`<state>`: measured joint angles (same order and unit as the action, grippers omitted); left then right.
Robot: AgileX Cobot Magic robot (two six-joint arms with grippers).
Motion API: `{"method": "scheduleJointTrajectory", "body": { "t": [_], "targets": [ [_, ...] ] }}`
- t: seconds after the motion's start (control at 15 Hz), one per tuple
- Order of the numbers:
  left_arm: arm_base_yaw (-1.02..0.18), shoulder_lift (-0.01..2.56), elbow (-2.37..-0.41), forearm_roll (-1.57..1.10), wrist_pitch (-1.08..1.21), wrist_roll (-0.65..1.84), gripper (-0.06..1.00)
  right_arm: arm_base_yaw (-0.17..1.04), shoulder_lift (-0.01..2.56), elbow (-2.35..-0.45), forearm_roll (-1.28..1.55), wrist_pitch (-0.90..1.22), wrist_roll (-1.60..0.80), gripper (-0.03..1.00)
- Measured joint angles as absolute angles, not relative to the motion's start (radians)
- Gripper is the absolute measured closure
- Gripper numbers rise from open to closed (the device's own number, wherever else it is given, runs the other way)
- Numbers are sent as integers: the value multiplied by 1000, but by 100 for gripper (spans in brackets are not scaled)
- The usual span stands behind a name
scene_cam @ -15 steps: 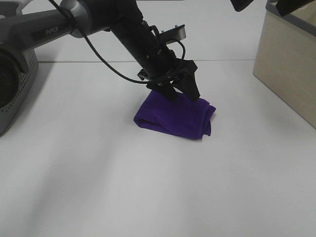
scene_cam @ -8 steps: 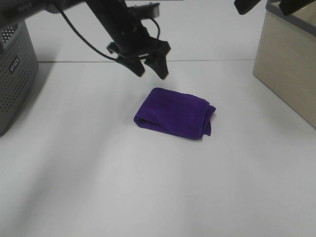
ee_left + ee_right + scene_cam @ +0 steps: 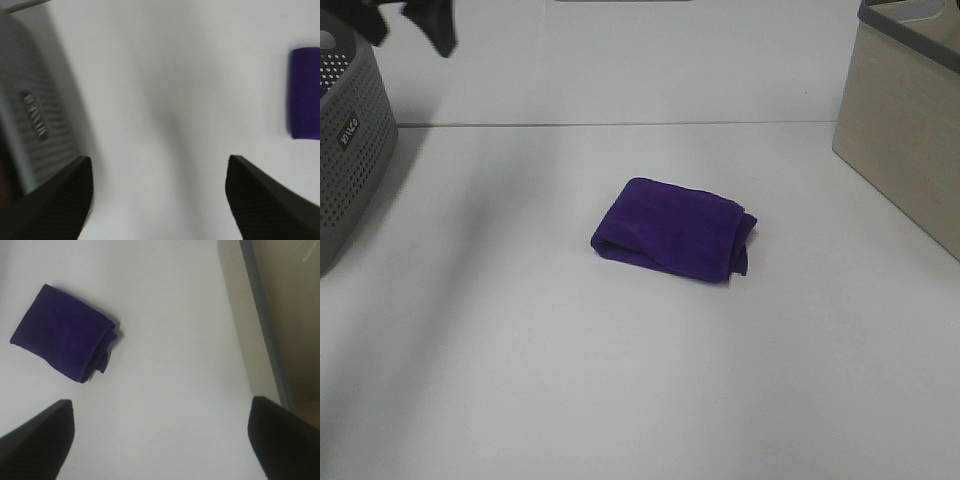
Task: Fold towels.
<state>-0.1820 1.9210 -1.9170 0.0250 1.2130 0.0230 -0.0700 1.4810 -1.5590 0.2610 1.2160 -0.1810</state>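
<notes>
The deep purple, soft cloth towel (image 3: 673,228) lies folded into a compact, roughly rectangular bundle near the middle of the plain white tabletop (image 3: 620,380), its layered edges bunched at the side toward the beige box with a grey rim (image 3: 905,130). Nothing touches it. The box stands well apart from the towel at the table's right edge, and a grey perforated plastic basket (image 3: 350,140) stands well apart at the left edge. The left gripper (image 3: 157,200) hangs high near the basket, its two dark fingers spread wide with bare table between them; the wrist view is slightly soft, but the basket shows clearly. The right gripper (image 3: 160,440) is likewise spread wide and empty, above the table between towel and box.
</notes>
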Motion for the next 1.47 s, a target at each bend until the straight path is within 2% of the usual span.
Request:
{"method": "scheduleJointTrajectory", "body": {
  "t": [0.13, 0.2, 0.27, 0.33, 0.8, 0.93, 1.0, 1.07, 1.33, 1.47],
  "targets": [
    [-96, 1784, -1793, 50, 1212, 31, 24, -70, 1404, -1493, 248, 1217, -174, 6],
    [-43, 1691, -1693, 61, 1213, 45, 19, -70, 1325, -1435, 246, 1217, -169, 6],
    [37, 1475, -1483, 47, 1186, 71, 8, -70, 1143, -1278, 245, 1218, -142, 6],
    [59, 1371, -1376, 39, 1149, 75, 6, -70, 1026, -1188, 243, 1219, -136, 6],
    [71, 689, -763, -32, 926, 207, 10, -70, 297, -770, 169, 1168, -135, 6],
    [71, 543, -677, -40, 915, 215, 10, -70, 172, -709, 155, 1157, -135, 6],
    [71, 377, -577, -52, 915, 222, 10, -70, 31, -652, 155, 1166, -135, 6],
    [71, 293, -541, -62, 917, 224, 10, -70, -1, -640, 155, 1183, -135, 6],
    [71, 17, -529, -72, 934, 230, 10, -70, -5, -594, 155, 1170, -164, 6],
    [71, -5, -521, -92, 1045, 227, 10, -70, -5, -544, 155, 1150, -171, 6]
  ]
}}
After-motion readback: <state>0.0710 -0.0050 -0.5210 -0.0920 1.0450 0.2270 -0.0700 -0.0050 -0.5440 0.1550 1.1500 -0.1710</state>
